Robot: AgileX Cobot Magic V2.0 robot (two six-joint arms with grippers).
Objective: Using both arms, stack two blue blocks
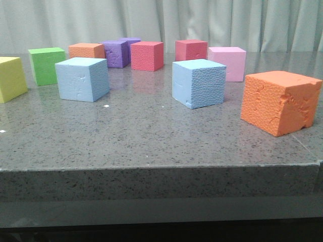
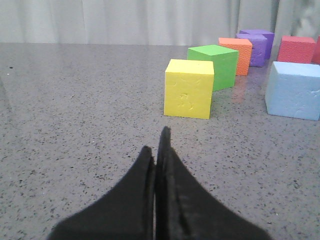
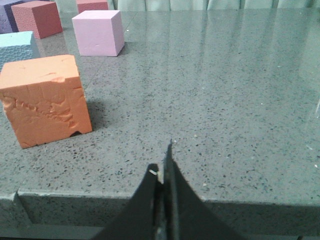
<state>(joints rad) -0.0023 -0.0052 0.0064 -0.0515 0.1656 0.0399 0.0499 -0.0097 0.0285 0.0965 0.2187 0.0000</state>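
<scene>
Yellow cube (image 1: 11, 78) cut off; purple cubes (image 1: 121, 52) overlap.

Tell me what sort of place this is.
Likely a robot test bench, not a home: a speckled grey stone table, loose coloured foam cubes such as the orange one, and a plain pale curtain closing off the background.

The right gripper (image 3: 162, 175) is seen with its dark fingers pressed together, nothing held between them, poised over the near edge of the grey speckled table (image 3: 225, 100). A dented orange cube (image 3: 45, 100) is set near that edge. Behind it, a corner of a pebbled blue block (image 3: 17, 46) is cut off by the frame. Farther away a pink cube (image 3: 97, 32) and a red cube (image 3: 37, 17) are placed, apart from one another.
</scene>
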